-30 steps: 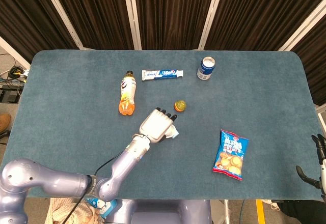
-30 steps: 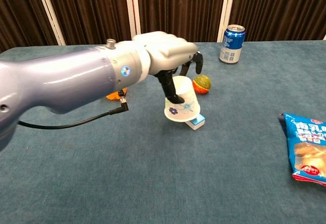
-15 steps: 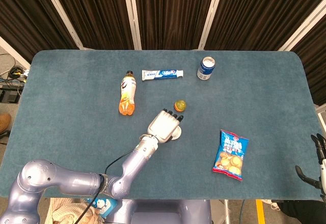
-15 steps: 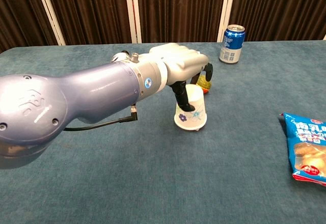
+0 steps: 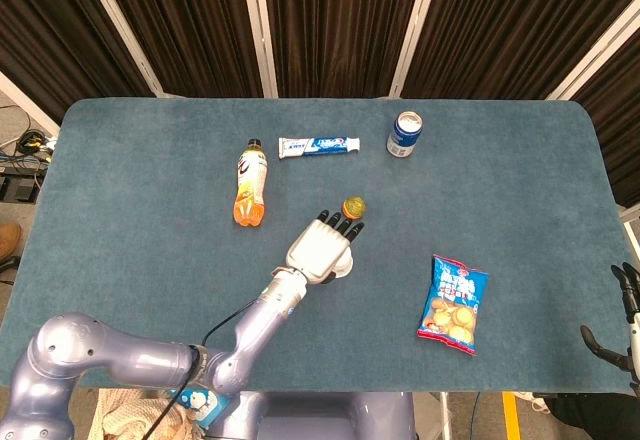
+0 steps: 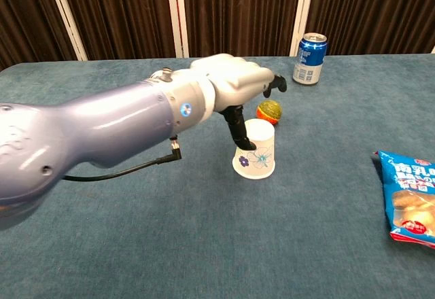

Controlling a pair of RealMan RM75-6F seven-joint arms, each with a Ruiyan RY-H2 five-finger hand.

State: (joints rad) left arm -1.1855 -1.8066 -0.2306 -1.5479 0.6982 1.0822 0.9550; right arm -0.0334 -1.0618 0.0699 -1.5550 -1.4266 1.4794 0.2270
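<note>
Now, largest first.
Table (image 5: 140, 190): blue cloth under everything.
My left hand (image 6: 234, 85): above the cup, fingers spread, thumb down its side.
My right hand (image 5: 625, 325): at the table's edge; fingers' state unclear.
Cup (image 6: 257, 153): upside down mid-table, near the ball (image 6: 268, 111).

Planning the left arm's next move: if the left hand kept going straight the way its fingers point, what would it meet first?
Most likely the small orange ball, just beyond the left hand in the head view. The chest view suggests the fingertips ride above it, so they might pass over.
</note>
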